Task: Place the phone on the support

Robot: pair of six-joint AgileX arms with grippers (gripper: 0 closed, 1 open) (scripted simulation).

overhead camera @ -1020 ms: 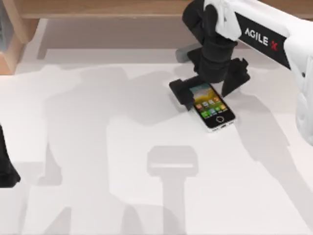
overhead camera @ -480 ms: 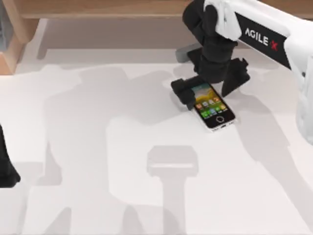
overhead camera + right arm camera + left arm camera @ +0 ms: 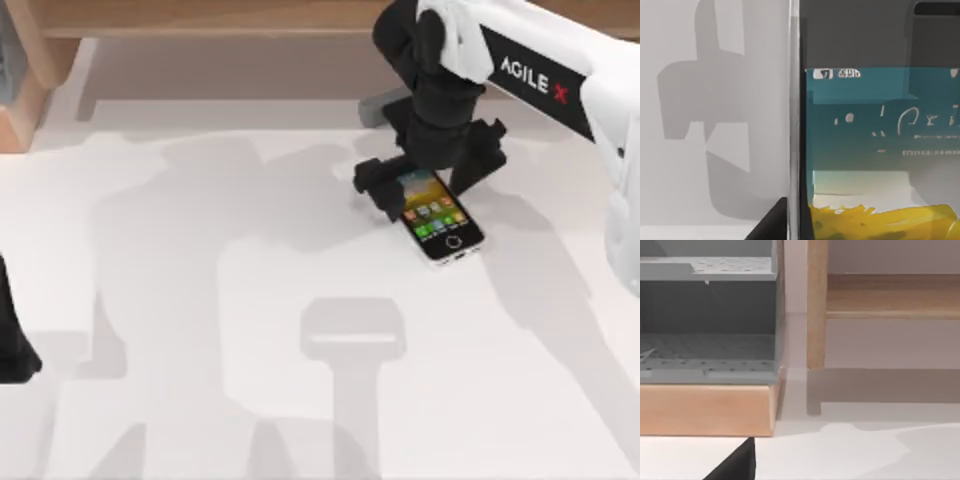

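Note:
The phone (image 3: 441, 220) lies flat on the white table at the back right, its lit screen up and its home button toward the front. In the right wrist view the phone (image 3: 875, 150) is very close, with one dark fingertip (image 3: 767, 222) against its silver edge. My right gripper (image 3: 428, 176) reaches down over the phone's far end and is shut on it, one finger against each long side. A grey piece that looks like the support (image 3: 374, 107) stands just behind, mostly hidden by the arm. My left gripper (image 3: 12, 345) is parked at the table's left edge.
A wooden rail (image 3: 200, 18) runs along the back of the table. A wooden box holding a grey perforated rack (image 3: 707, 352) stands at the back left corner. Arm shadows fall across the middle of the table (image 3: 250, 400).
The right gripper's fingers have drawn in against the phone's sides, and the phone has shifted slightly to the right. The left arm has not moved.

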